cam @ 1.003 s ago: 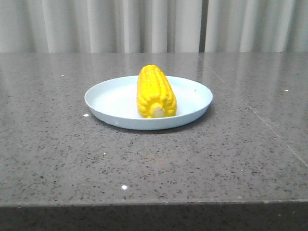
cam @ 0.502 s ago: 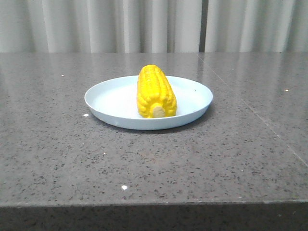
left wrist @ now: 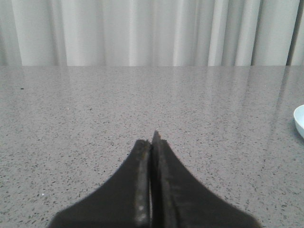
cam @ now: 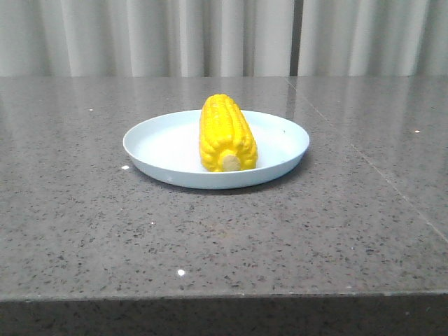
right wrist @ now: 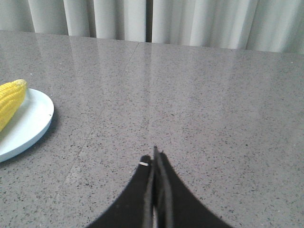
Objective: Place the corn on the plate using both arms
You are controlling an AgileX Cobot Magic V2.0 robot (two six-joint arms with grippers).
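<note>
The yellow corn [cam: 225, 134] lies on the pale blue-white plate [cam: 161, 150] in the middle of the table, its beige stub end toward the front. The front view shows no arm. My left gripper [left wrist: 152, 142] is shut and empty above bare table, with the plate's rim [left wrist: 299, 121] just showing at the frame's edge. My right gripper [right wrist: 154, 159] is shut and empty above bare table, apart from the plate [right wrist: 28, 126] and the corn's tip [right wrist: 10, 102].
The grey speckled stone table [cam: 224, 238] has its front edge near the bottom of the front view. A seam [cam: 364, 157] runs across its right part. Pale curtains [cam: 224, 35] hang behind the table.
</note>
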